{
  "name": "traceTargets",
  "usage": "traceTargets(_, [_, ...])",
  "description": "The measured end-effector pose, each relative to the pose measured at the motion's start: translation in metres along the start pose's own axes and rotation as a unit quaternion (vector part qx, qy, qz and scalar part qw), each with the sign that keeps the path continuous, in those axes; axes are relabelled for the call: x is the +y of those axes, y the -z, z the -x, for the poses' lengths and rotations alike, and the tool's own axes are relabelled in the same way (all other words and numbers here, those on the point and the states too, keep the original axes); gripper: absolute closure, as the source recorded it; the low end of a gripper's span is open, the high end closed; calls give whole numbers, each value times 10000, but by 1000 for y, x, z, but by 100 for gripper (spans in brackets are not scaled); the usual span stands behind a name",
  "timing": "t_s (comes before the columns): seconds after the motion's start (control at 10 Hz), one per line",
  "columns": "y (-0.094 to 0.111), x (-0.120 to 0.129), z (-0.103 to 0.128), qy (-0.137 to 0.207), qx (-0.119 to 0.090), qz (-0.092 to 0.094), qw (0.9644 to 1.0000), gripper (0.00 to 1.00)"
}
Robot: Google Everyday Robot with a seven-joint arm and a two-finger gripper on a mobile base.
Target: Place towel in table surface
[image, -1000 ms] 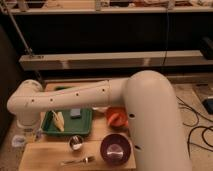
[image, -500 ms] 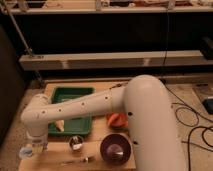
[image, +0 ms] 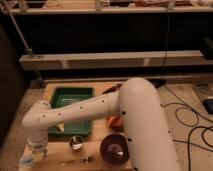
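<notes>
The camera view looks down over the robot's own white arm, which sweeps from a bulky shoulder on the right across to an elbow at the lower left, then bends straight down toward the near left corner of the table surface. The gripper sits at the bottom of that downward link, low over the table's near left edge. Whether anything is held there cannot be told.

The towel appears as a pale blue-grey patch right at the gripper, at the table's near left corner; it seems to be touching or just under the gripper, though this corner is dim and its outline is hard to make out.

The table surface is a light tan wooden top running from the far edge behind the green tray to the near edge at the bottom of the view. The green tray lies on the left half of the table, partly covered by the arm that crosses above it. A pale yellow piece shows inside the tray near its front rim, just under the arm.

In front of the tray, a small metal cup stands upright on the wood. Near it, a spoon lies flat along the near edge. To the right of these, a dark purple bowl rests on the table close to the robot's body. Something orange peeks out between the arm and the bowl.
</notes>
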Motion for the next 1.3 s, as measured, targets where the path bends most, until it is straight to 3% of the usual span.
traceTargets(0.3, [-13, -2, 12, -107, -83, -71, 9999, 25])
traceTargets(0.4, [-13, -2, 15, -176, -146, -34, 9997, 21])
traceTargets(0.6, [-14, -4, 21, -349, -316, 116, 9988, 20])
traceTargets(1.0, [-8, -5, 33, -735, -447, 451, 9953, 20])
traceTargets(1.2, [-1, -5, 36, -785, -191, 637, 9947, 20])
traceTargets(1.3, [1, -5, 37, -807, 76, 711, 9942, 20])
